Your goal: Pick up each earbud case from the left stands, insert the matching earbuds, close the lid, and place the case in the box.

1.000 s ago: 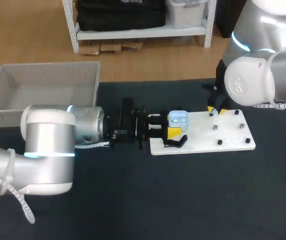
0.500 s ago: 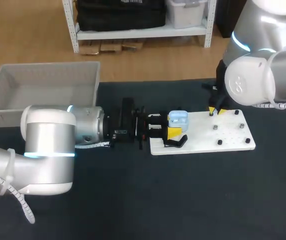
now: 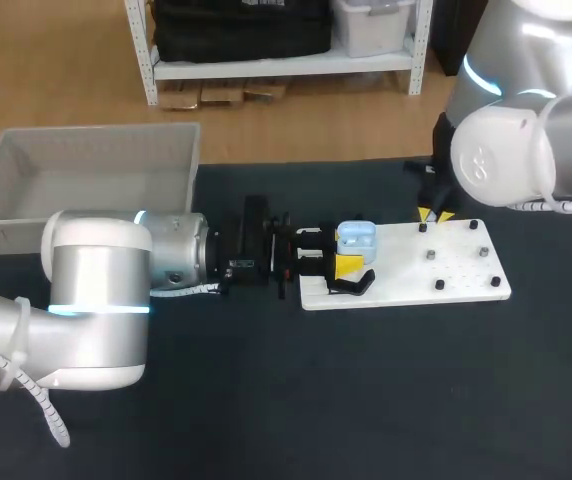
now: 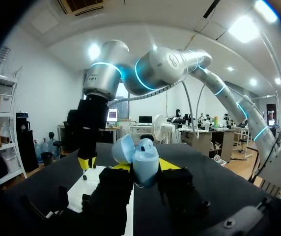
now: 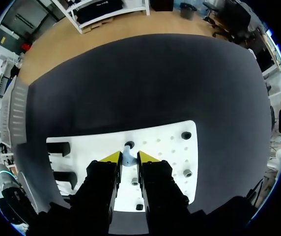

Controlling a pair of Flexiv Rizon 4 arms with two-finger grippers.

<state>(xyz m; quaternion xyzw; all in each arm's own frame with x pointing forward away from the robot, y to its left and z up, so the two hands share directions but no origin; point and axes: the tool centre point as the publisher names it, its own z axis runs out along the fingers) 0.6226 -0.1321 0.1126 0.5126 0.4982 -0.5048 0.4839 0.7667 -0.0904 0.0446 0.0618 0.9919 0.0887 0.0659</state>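
Right end effector (image 5: 126, 156) now higher above the board (image 5: 166, 141), earbud (image 5: 127, 159) clamped in its grip.

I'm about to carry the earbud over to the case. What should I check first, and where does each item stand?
1. Earbud gripped between right jaws: ok.
2. Earbud lifted clear of the white board: cannot tell.
3. Earbud case gripped by left jaws: ok.
4. Lid open: ok.
5. Free slot inside the earbud case: cannot tell, interior hidden.
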